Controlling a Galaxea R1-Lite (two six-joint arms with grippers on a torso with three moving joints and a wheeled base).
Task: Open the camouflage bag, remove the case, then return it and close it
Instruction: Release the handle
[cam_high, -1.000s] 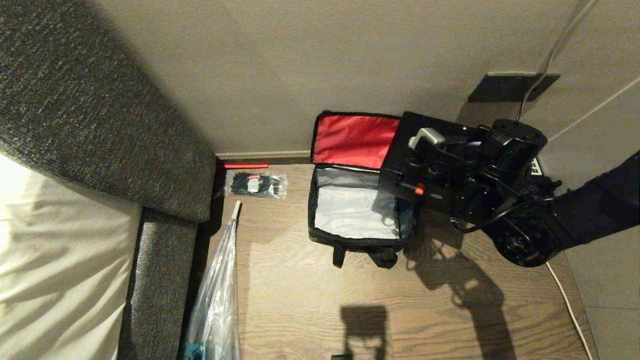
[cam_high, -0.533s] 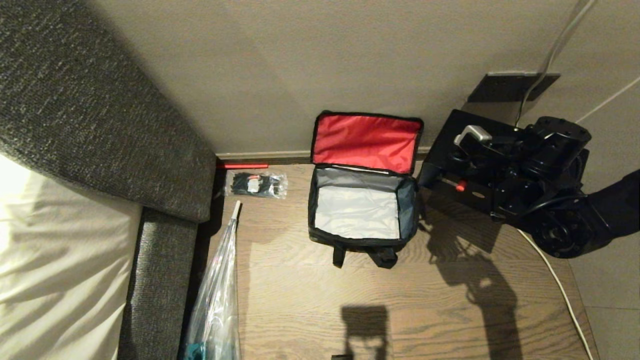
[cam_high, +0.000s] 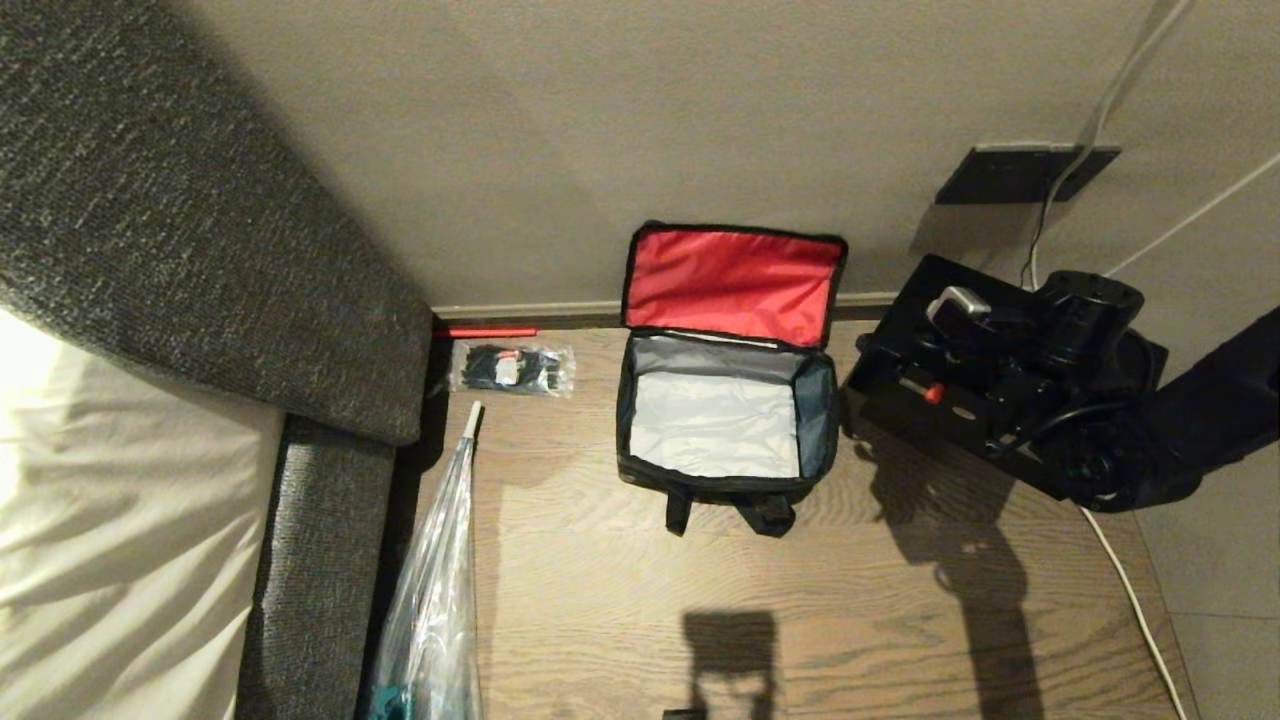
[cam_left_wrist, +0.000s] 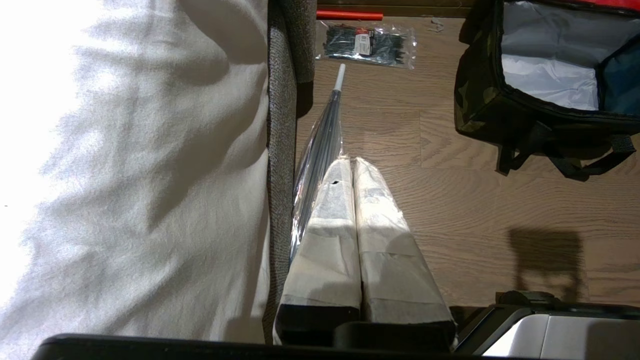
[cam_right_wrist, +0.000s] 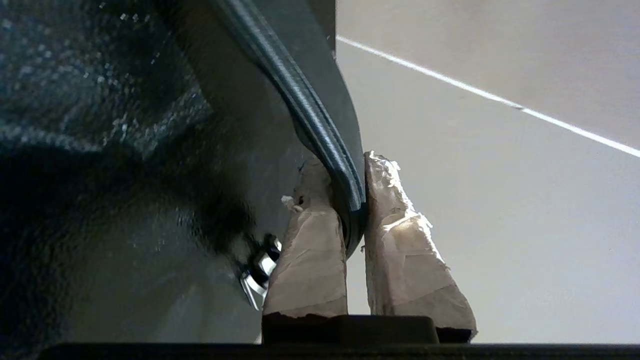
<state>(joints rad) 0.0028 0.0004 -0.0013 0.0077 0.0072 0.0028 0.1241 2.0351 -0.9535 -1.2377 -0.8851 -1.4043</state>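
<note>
the bag (cam_high: 726, 400) sits open and empty on the floor, and the right gripper (cam_right_wrist: 350, 200), pinched on the handle of the case (cam_high: 925, 350), holds it beside the bag, so putting back and zipping are left.

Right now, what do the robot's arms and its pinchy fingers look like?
The right arm is black and chunky, with round joint housings and a thin black cable looping along the wrist. The right gripper has two wedge-shaped fingers wrapped in beige, papery tape, frayed at the tips, on a black base. The left gripper has the same taped fingers.
</note>
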